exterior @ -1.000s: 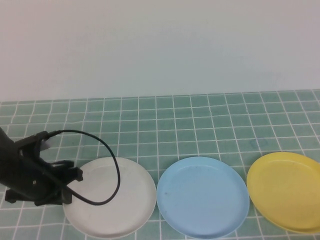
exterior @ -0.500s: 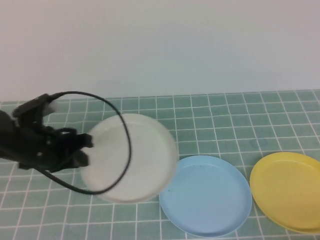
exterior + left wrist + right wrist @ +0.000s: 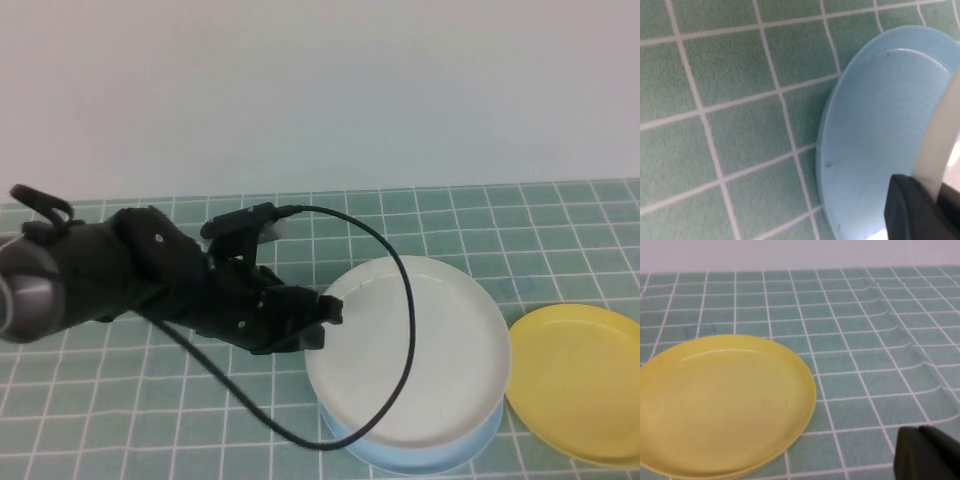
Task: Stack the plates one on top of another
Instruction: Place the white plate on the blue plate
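My left gripper (image 3: pixel 322 322) is shut on the left rim of the white plate (image 3: pixel 420 350) and holds it over the light blue plate (image 3: pixel 400 460), of which only the near rim shows. In the left wrist view the white rim (image 3: pixel 940 145) sits between my black fingers (image 3: pixel 912 210), just above the blue plate (image 3: pixel 875 135). The yellow plate (image 3: pixel 580 385) lies on the mat to the right, apart from the others. My right gripper (image 3: pixel 927 455) is out of the high view. In its wrist view it is shut and empty, beside the yellow plate (image 3: pixel 720 405).
A green tiled mat (image 3: pixel 450 220) covers the table, with a plain white wall behind. The left arm's black cable (image 3: pixel 405 300) loops over the white plate. The mat is rippled near the right gripper (image 3: pixel 890 335).
My left arm has lifted the white plate from the left side and carried it right, over the light blue plate. The yellow plate has not moved.
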